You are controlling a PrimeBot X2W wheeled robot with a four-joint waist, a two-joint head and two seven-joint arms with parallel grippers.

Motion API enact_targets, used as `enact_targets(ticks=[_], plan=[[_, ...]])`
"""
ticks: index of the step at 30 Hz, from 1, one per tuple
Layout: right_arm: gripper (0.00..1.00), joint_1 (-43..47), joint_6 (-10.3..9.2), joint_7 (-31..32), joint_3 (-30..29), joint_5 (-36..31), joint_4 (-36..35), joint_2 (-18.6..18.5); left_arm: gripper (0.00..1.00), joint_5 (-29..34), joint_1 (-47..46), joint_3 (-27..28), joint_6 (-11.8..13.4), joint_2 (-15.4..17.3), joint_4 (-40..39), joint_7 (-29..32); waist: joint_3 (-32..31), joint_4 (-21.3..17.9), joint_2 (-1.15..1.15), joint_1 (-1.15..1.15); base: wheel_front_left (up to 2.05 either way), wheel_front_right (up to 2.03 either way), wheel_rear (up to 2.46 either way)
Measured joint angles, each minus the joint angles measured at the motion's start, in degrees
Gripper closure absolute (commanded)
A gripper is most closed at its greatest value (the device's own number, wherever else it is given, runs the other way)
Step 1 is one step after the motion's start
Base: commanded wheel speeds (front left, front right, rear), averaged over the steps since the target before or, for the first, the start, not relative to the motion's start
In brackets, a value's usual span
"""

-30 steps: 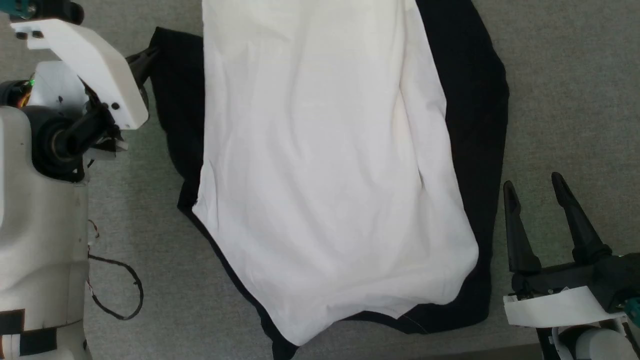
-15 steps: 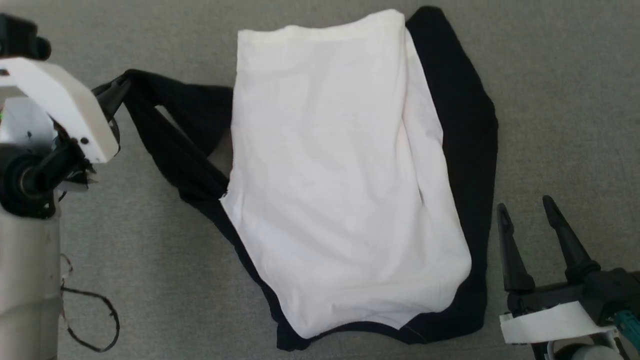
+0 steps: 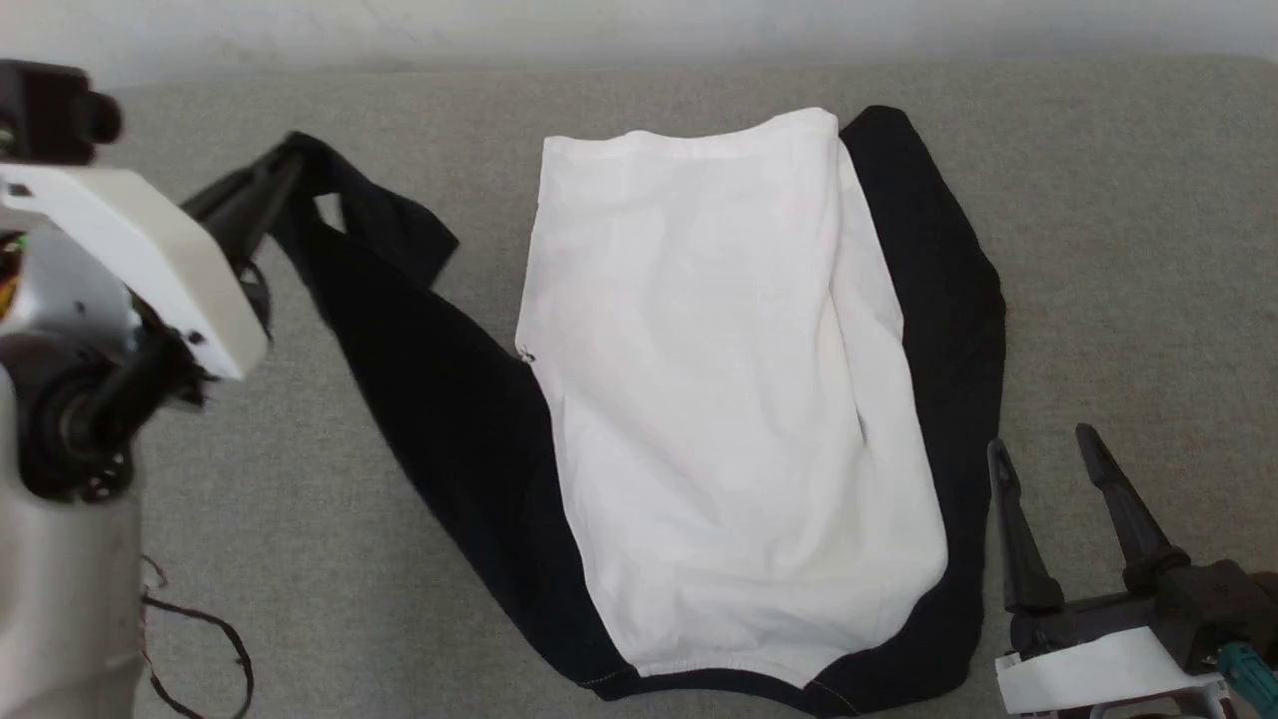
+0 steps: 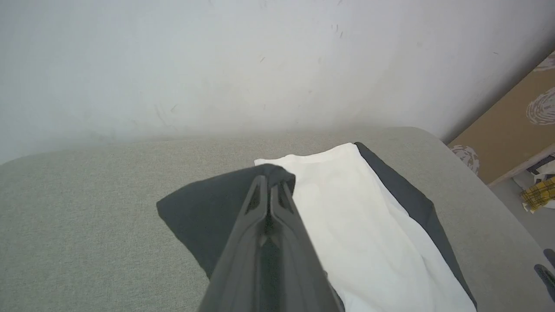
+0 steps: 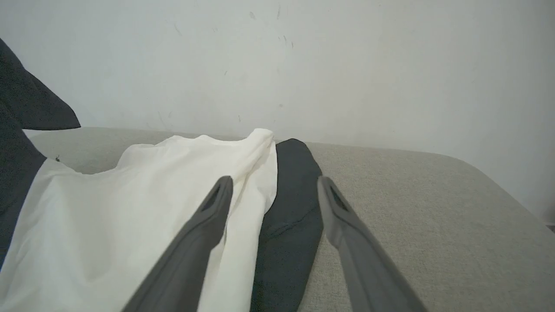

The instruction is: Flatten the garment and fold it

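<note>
The garment (image 3: 719, 399) lies on a grey padded surface (image 3: 1128, 200). Its white body is spread roughly flat at the centre, hem on the far side, with some creases down the right half. The right black sleeve (image 3: 949, 300) lies flat along the right edge of the body. The left black sleeve (image 3: 439, 419) is drawn out towards the far left, its end raised off the surface. The left gripper (image 3: 280, 170) stands at the far left, jaws closed tight on the end of that sleeve; the cloth bunches round its tips in the left wrist view. The right gripper (image 3: 1040, 439) sits at the near right, just beside the right sleeve and clear of it, jaws wide with nothing between them. A pale wall (image 4: 260, 65) runs behind the far edge of the surface. A loose dark cable (image 3: 200, 639) hangs by the robot's body at the near left
</note>
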Motion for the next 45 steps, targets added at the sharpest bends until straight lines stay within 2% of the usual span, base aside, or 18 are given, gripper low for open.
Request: enact_targets(ticks=[11,18,22,25,31,36,45], plan=[[0.0,0.73,0.0,0.0,0.24,0.05,0.32,-0.01,1.0,1.99,7.64,-6.92,-0.96,-2.77,-12.87,-3.52,-1.64,0.24,0.0,0.0,0.0,0.0,0.0],[0.0,1.76,0.0,0.0,0.25,0.07,0.6,-0.01,1.0,11.55,12.19,-14.34,-0.98,-3.81,-19.35,-9.2,-2.64,0.55,0.0,0.0,0.0,0.0,0.0],[0.0,2.35,0.0,0.0,0.22,0.05,0.96,-0.01,1.0,16.84,14.41,-21.02,-1.0,-6.36,-20.61,-14.03,-2.85,1.4,0.0,0.01,0.0,0.0,0.0],[0.0,2.46,0.0,0.0,0.18,0.0,1.05,0.0,1.0,20.37,15.47,-26.92,-1.05,-7.8,-19.65,-17.03,-2.88,2.11,0.0,0.01,0.0,0.0,0.0],[0.0,2.54,0.0,0.0,0.12,-0.19,1.02,0.0,1.0,24.86,16.08,-35.76,-1.46,-11.62,-12.56,-24.3,-2.55,3.23,0.0,0.01,0.0,0.0,0.0],[0.0,2.59,0.0,0.07,0.1,-0.57,0.91,0.0,1.0,26.36,16.08,-39.83,-1.47,-15.3,-7.84,-29.32,-1.47,3.5,0.0,0.01,0.0,0.0,0.0],[0.0,2.47,0.0,0.08,0.16,-0.58,0.86,-0.01,1.0,28.3,15.74,-46.4,-1.51,-16.61,1.89,-35.23,1.14,3.4,0.0,0.01,0.0,0.0,0.0]])
